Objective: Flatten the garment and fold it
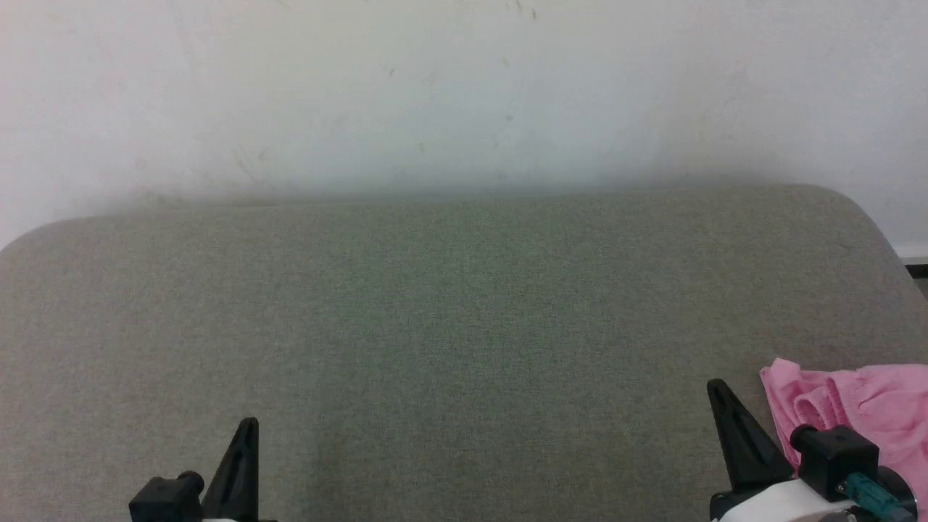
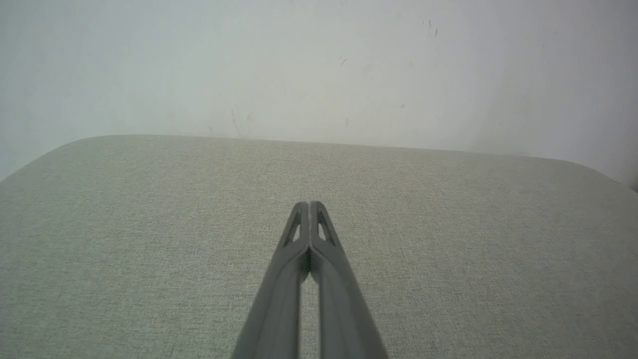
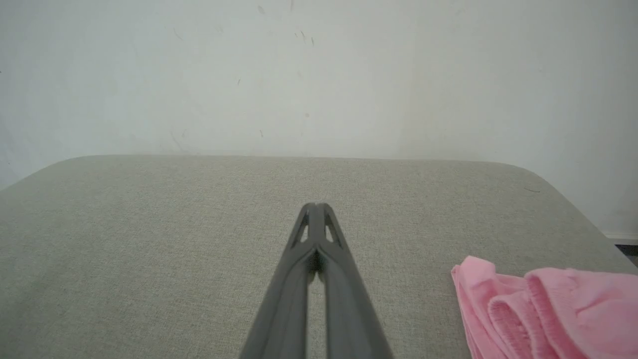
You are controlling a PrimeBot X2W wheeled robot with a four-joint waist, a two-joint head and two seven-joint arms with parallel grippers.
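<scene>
Off-white painted wall (image 1: 464, 87) fills the background, marked with faint dark scuffs and a few small specks. Against its foot sits a broad grey-green woven-fabric padded surface (image 1: 464, 304) with rounded far corners. The weave is even and lies smooth across its width. Past the right far corner, a pale skirting strip (image 1: 915, 254) shows with a dark patch just below it.

A small light-pink thin cloth garment (image 3: 563, 309) lies bunched on the surface at the near right side. Its gathered, ruffled edge is rolled into soft folds. It sits just to the right of the right gripper (image 3: 316, 204) and apart from the fingers. In the head view the black block at that wrist overlaps its lower part.

Both of the right gripper's long dark fingers are pressed together at the tips, with nothing between them. The left gripper (image 2: 310, 203), well apart at the near left over bare fabric, is likewise closed tip to tip and holds nothing.
</scene>
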